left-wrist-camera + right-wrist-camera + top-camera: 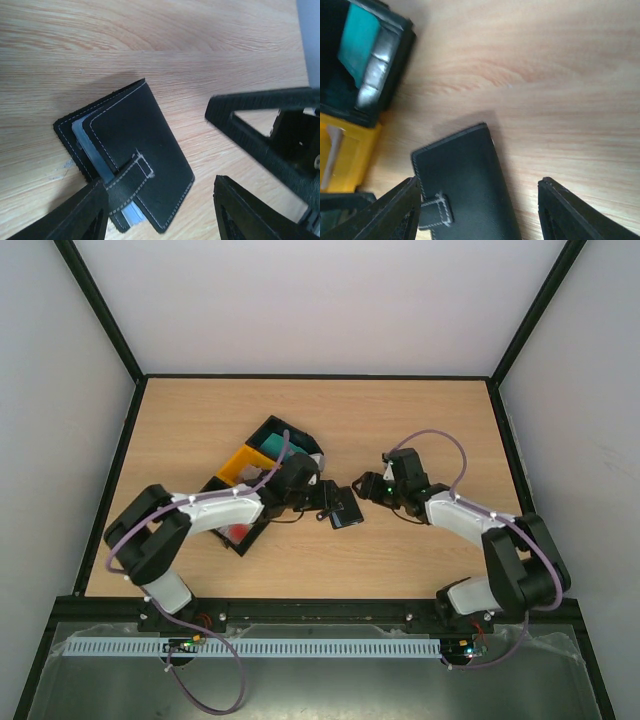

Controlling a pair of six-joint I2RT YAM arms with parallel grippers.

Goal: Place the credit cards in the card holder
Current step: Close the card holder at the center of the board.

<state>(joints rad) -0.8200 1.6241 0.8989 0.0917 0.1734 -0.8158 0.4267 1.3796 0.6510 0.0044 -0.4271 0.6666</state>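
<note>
- The card holder (131, 150) is lying folded on the table (430, 410), about midway between the two arms and just clear of the trays.
- The left gripper (160, 182) is hanging over it with its jaws standing apart. One finger is sitting right beside the strap (127, 182), but nothing is being clamped.
- The right gripper (479, 182) is hovering over the same holder from the other side, jaws wide and empty.
- A pale blue card (92, 150) is showing between the covers, its edge poking out near the strap.
- The teal cards (357, 40) are waiting in the black tray (385, 65), next to the yellow tray (345, 155). A red card (237, 532) is peeking out under the left arm.
- The holder is looking light and soft, like thin stitched leather. I would expect it to flex and slide on the smooth wood rather than stay put, so one gripper should be pinning a cover near the spine.
- The strap is looking like the handiest place to pinch for opening.
- The cards are looking thin, stiff and slick. Lying flat they would be hard to lift, so pinching a short edge across both faces seems safest.
</note>
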